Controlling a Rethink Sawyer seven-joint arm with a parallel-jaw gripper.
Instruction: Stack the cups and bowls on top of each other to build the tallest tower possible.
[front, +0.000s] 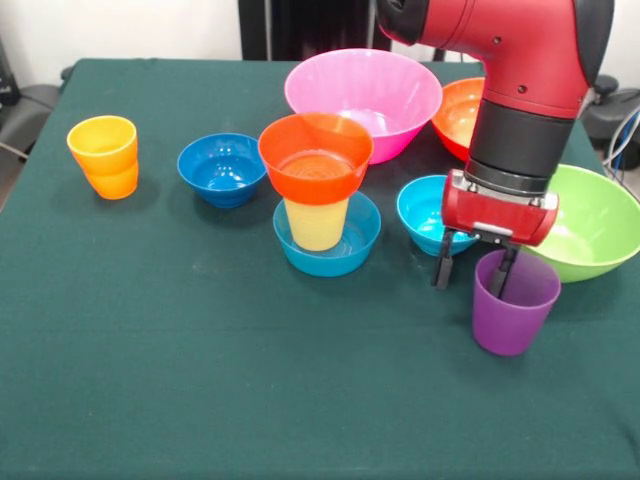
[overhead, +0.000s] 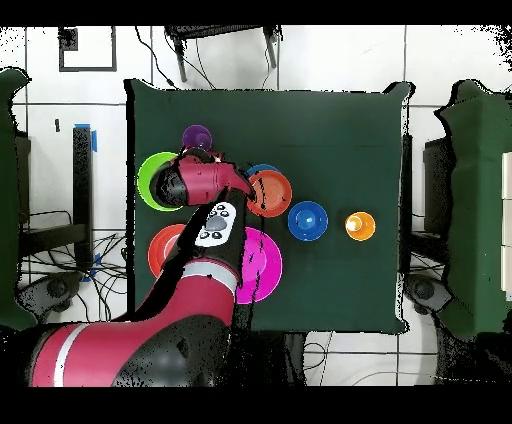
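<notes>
We see the surface (front: 200, 380) covered in a matt dark green cloth. The bowls look like smooth glossy plastic: the pink bowl (front: 362, 90) and the lime green bowl (front: 600, 225) catch highlights. The purple cup (front: 514, 302) and the yellow cup (front: 316, 222) are translucent plastic. The arm's red shell (front: 520, 40) is glossy, its black collar (front: 520, 140) duller.

Arm (front: 500, 40): glossy red shell, black cylindrical wrist section. Gripper (front: 474, 270): red block, silver trim, two thin black fingers (front: 441, 270).
</notes>
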